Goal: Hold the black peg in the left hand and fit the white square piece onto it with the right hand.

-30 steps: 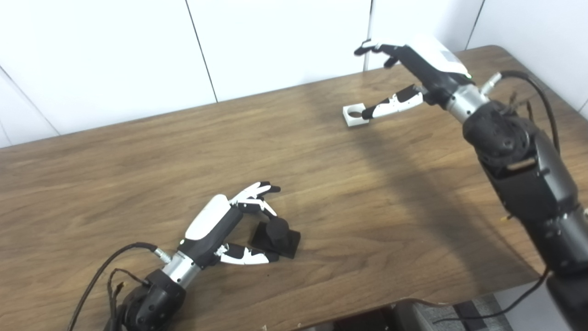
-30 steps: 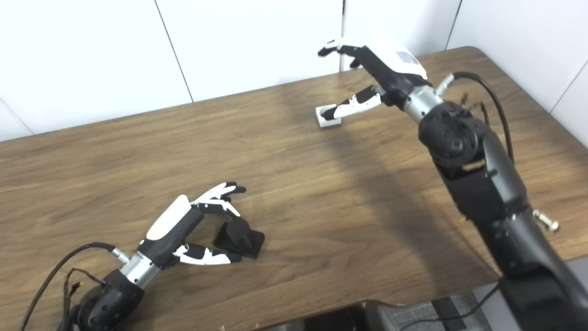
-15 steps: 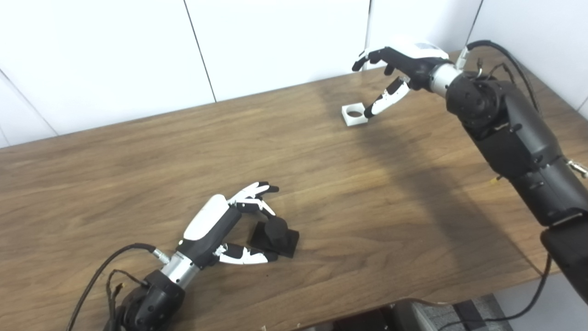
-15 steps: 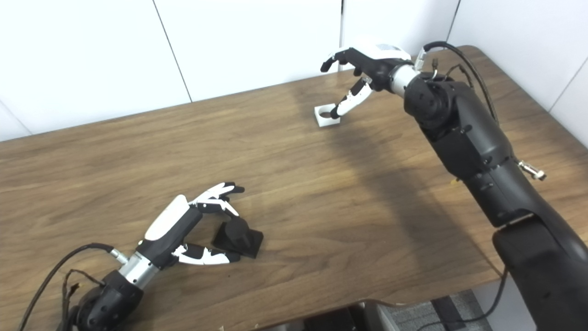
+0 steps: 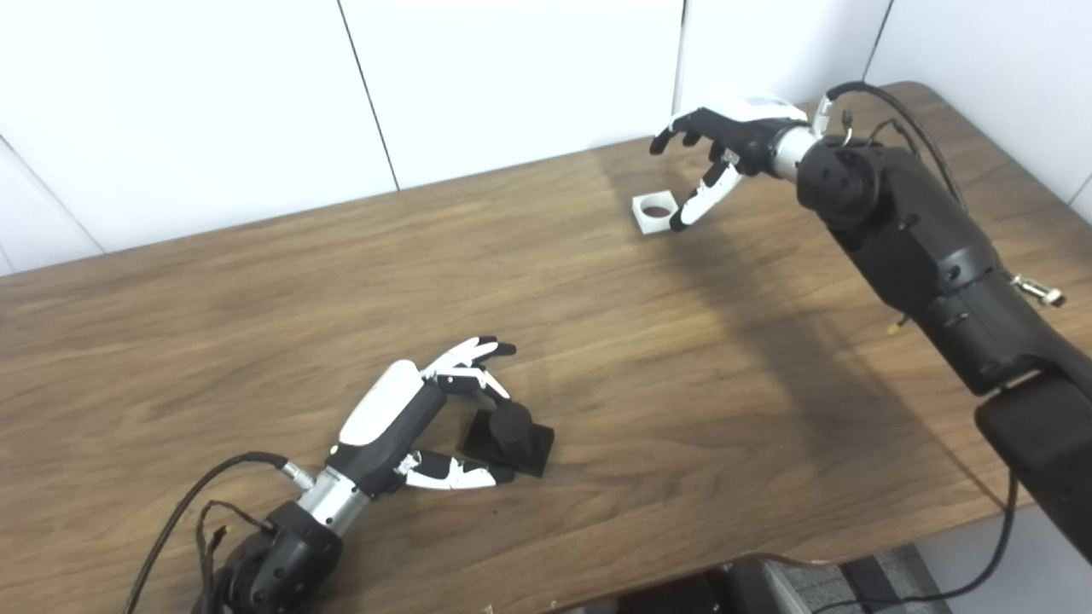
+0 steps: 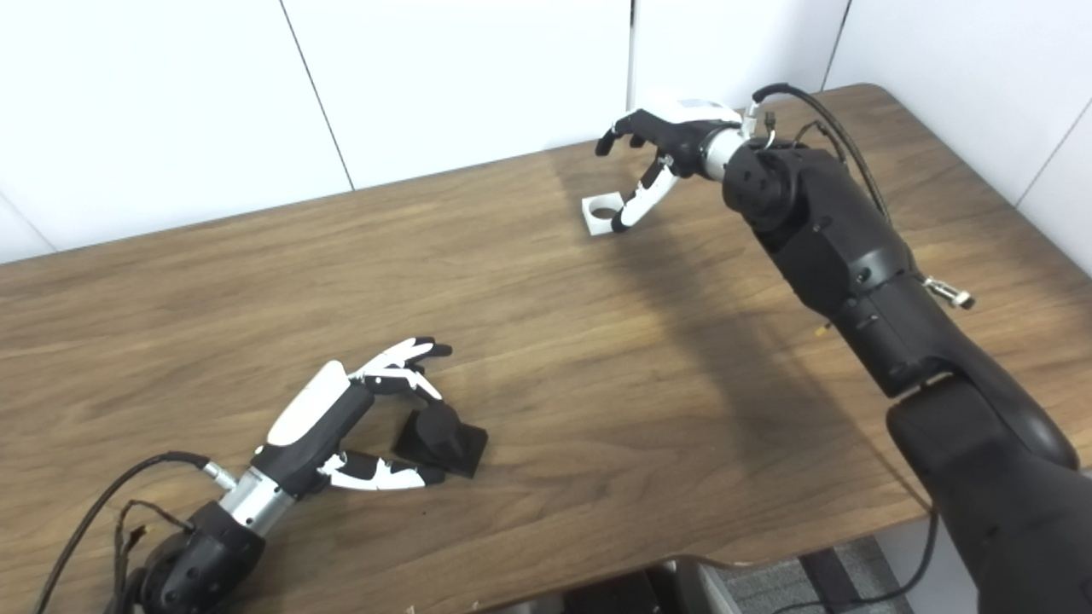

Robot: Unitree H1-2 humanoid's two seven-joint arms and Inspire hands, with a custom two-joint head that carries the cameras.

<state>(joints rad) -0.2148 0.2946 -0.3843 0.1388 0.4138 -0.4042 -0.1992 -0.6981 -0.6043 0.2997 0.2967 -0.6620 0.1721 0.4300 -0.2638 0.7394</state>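
You're at the pickup step. The left robot hand (image 5: 426,418) sits spread around the black peg (image 5: 510,435) on the counter (image 5: 256,290), not clamped yet. The right robot hand (image 5: 721,141) hovers released beside the white square piece (image 5: 655,212) at the far edge. Next, I'd close both grips.

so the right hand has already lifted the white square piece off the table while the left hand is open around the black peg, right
Not quite. The white square piece lies flat on the table, not lifted; the right hand is open above and beside it, thumb down at its right edge. The left eye view shows this. The rest holds: the left hand is open around the black peg.
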